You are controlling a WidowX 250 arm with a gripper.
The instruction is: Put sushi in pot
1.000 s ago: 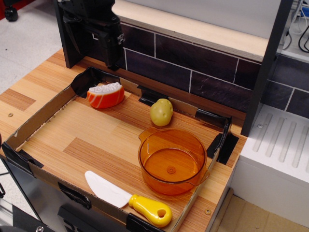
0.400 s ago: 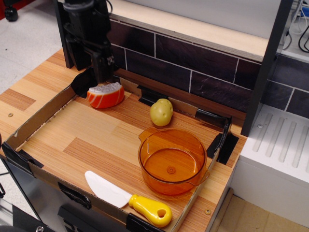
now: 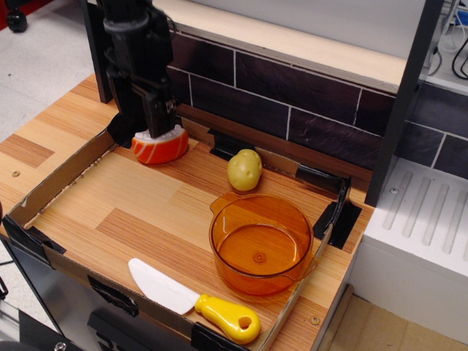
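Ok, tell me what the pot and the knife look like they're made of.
The pot: seemingly transparent amber plastic, glossy; the wood grain shows through its base and the rim catches highlights. The knife: apparently moulded plastic, with a matte white blade and a smooth, slightly shiny yellow handle with a hanging hole. Likely a toy.

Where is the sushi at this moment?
The sushi lies in the far left corner of the cardboard tray, directly under the robot's hand, left of the potato and well away from the pot.

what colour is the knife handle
Yellow; the knife handle shows best in the observation.image view, beside its white blade.
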